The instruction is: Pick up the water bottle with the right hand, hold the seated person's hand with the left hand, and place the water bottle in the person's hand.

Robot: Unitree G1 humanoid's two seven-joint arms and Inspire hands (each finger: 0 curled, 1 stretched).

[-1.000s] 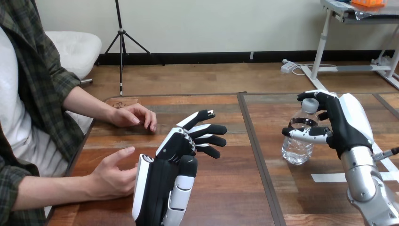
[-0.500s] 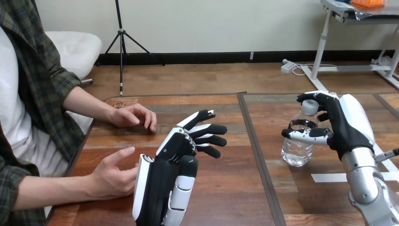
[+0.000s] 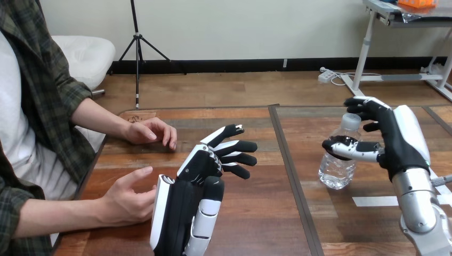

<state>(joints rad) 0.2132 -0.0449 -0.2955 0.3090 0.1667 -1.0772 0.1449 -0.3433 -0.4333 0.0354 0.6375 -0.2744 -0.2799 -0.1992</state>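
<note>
While cupping the upright water bottle on the worktop with the right robot hand, release the bottle: open, draw back; then wrap the spread left robot hand round the person's nearer hand beside it.

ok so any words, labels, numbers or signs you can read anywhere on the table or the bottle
No text can be read anywhere.
On the water bottle: clear plastic, no label shows.
On the table: a small dark mark near its far left corner, too small to read.
On the strip of white tape: blank.
</note>
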